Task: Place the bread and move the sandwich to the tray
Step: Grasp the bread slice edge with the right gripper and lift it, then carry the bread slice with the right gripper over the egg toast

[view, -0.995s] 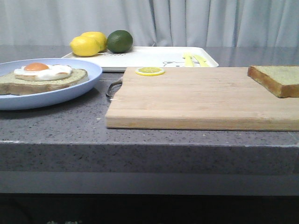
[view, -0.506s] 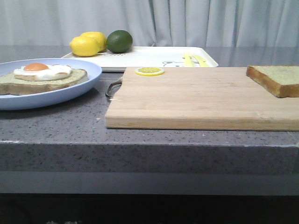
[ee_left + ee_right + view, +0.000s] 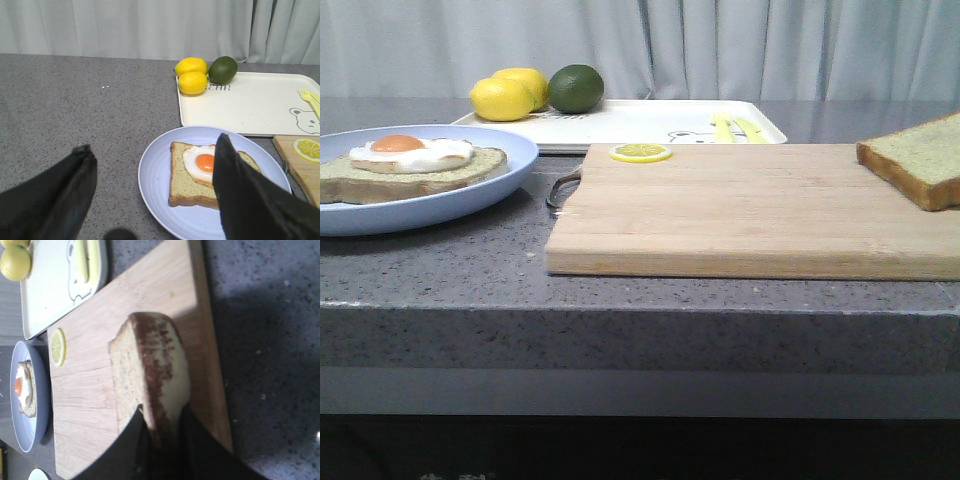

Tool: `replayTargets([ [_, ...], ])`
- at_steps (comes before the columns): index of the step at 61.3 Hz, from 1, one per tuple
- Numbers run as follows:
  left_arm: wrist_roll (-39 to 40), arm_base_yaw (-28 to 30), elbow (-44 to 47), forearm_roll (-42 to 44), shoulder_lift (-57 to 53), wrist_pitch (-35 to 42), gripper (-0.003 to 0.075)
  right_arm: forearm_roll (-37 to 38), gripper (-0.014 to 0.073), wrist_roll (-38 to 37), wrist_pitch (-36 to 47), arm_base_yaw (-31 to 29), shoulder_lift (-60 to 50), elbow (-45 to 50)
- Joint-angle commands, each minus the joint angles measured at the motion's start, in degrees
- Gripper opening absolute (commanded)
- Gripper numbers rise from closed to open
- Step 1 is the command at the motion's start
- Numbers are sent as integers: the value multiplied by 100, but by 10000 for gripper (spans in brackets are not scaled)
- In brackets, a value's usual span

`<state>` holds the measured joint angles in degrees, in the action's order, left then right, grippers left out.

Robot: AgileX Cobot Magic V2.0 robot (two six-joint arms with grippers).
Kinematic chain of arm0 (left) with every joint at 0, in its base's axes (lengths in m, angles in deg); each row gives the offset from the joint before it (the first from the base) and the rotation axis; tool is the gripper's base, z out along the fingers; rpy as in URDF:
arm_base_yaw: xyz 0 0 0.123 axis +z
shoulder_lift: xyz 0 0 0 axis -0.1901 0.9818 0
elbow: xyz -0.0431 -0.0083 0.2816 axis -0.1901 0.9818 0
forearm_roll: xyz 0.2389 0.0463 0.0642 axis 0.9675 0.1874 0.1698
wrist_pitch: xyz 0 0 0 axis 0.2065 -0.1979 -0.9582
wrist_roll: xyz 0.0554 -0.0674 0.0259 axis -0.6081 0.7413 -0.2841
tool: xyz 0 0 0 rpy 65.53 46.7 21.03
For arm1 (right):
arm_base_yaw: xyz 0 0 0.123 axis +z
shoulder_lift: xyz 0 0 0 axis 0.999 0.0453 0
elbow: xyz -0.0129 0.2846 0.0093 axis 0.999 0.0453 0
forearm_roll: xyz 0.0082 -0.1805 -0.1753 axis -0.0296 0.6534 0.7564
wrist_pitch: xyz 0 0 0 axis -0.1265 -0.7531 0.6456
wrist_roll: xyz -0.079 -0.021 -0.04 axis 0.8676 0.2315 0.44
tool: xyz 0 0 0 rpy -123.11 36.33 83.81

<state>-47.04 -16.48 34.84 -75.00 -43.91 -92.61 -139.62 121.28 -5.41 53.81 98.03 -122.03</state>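
The bare bread (image 3: 923, 160) is at the right end of the wooden cutting board (image 3: 740, 210), tilted with its right side lifted. In the right wrist view my right gripper (image 3: 161, 425) is shut on the bread (image 3: 150, 370) by its crust edge. The sandwich, toast with a fried egg (image 3: 415, 160), lies on the pale blue plate (image 3: 470, 195) at the left. In the left wrist view my left gripper (image 3: 152, 155) is open and empty above the plate (image 3: 160, 200), with the egg toast (image 3: 200, 175) between its fingers. The white tray (image 3: 650, 125) lies behind the board. Neither gripper shows in the front view.
Two lemons (image 3: 505, 95) and a lime (image 3: 576, 88) sit on the tray's far left corner. Yellow cutlery (image 3: 735, 128) lies on the tray's right side. A lemon slice (image 3: 641, 152) lies on the board's far left corner. The board has a metal handle (image 3: 560, 190).
The bread has tilted up at its right side and shifted slightly right, lifted by my right gripper. The plate and sandwich have not moved.
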Motion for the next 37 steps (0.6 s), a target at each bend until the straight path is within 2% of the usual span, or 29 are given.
replayTargets([
  [1,0,-41,-201,16,61,444,489,-364,44,34,-873,14,-545,-114],
  [10,0,-41,-201,16,61,444,489,-664,-1,34,-873,137,-1025,-114],
  [20,0,-41,-201,16,61,444,489,-1527,-1,34,-867,566,-1404,-114],
  [30,0,-41,-201,16,61,444,489,-2359,-1,34,-861,1395,-1534,-114],
  [37,0,-41,-201,16,61,444,489,-2806,-1,34,-517,2310,-1534,-114],
])
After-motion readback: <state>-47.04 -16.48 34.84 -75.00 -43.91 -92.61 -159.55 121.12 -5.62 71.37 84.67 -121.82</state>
